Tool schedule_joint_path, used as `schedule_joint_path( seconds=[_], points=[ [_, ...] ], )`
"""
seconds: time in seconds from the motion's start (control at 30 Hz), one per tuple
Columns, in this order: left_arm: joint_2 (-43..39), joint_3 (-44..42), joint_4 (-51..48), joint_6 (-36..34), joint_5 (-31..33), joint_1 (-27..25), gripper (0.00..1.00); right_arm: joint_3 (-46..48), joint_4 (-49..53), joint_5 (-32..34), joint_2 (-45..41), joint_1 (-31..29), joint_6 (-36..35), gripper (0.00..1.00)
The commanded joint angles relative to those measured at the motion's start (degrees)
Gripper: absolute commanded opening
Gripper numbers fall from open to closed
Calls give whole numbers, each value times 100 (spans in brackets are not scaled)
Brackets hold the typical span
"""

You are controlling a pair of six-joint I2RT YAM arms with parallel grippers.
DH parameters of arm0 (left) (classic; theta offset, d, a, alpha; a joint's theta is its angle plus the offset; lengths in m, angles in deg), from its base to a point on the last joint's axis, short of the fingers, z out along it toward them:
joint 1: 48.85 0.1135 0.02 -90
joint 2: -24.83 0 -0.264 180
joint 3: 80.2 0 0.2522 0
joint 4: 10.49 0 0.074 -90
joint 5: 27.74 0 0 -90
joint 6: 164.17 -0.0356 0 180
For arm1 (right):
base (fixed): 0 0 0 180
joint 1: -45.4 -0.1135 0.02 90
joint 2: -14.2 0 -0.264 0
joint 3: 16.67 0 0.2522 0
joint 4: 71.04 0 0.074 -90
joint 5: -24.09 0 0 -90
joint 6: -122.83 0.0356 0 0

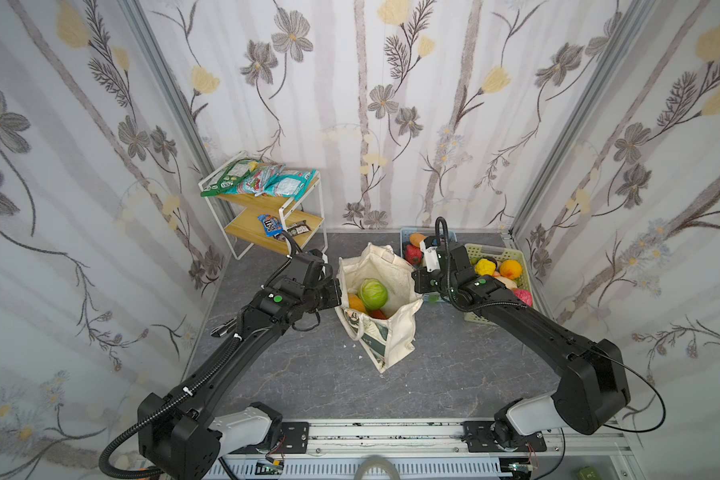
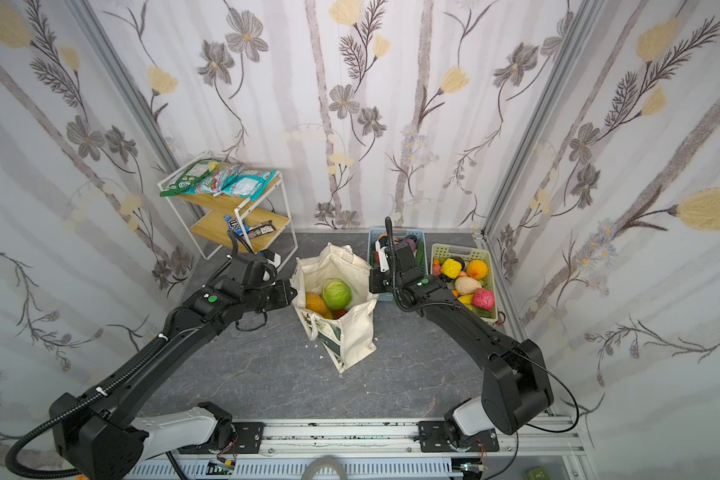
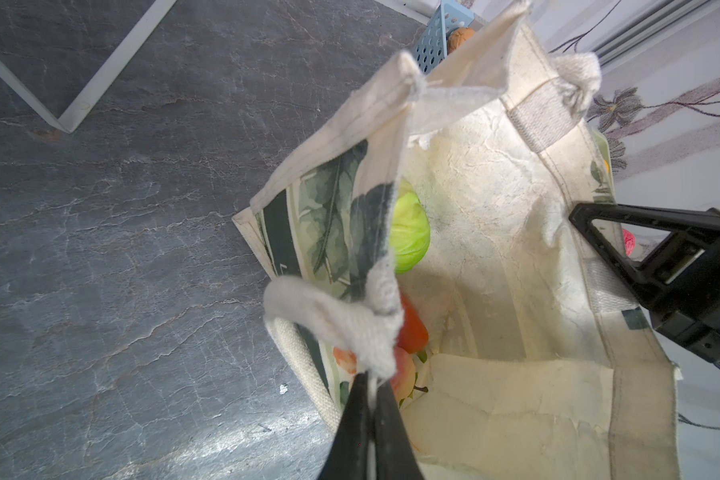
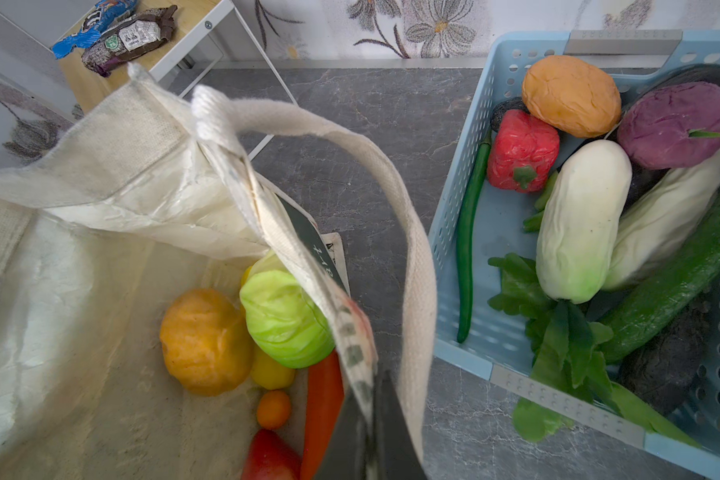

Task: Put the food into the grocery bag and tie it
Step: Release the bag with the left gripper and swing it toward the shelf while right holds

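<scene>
So here's where we're at: the grocery bag point(image 1: 391, 332) stands upright in the middle of the grey table point(image 1: 308, 374), mouth wide open, and we've got an arm on each side of it. The left gripper point(image 3: 368, 382) has its jaws squeezed together on cloth right where a strap handle point(image 3: 329, 316) meets the bag's rim, on the side facing the white shelf rack point(image 1: 283, 212). The right gripper point(image 4: 371, 415) is pinched on the opposite rim, and the printed edge of the cloth runs straight in between its fingers. The second strap handle point(image 4: 416, 249) loops outside the bag, over the table between it and the blue basket point(image 4: 454, 208).

Inside the bag we can see the green cabbage point(image 4: 283, 320) on top and a big orange fruit point(image 4: 204, 340) touching it. The carrot point(image 4: 323, 403) lies along the wall under the right gripper. There's also a little yellow piece point(image 4: 271, 372), a small orange ball point(image 4: 273, 409) and a red piece point(image 4: 269, 457) down at the bottom. In both top views the cabbage and the orange fruit show through the mouth.

The snack packets point(image 1: 258, 178) lie on the rack's top shelf, well apart from the bag, and a couple more wrappers lie on the lower shelf. The blue basket and the pale green basket point(image 1: 487, 250) sit side by side at the back right, both with toy produce in them, partly hidden by the right arm.
</scene>
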Motion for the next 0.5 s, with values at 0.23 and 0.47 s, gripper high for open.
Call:
schedule_joint_path(
  seconds=[0.23,0.47],
  points=[
    [-150,434,-531,-190,462,450,59,-62,-210,-182,33,-1,-77,0],
    [-213,701,-622,-325,483,1176,64,-61,-220,-256,-28,-1,-86,0]
  ],
)
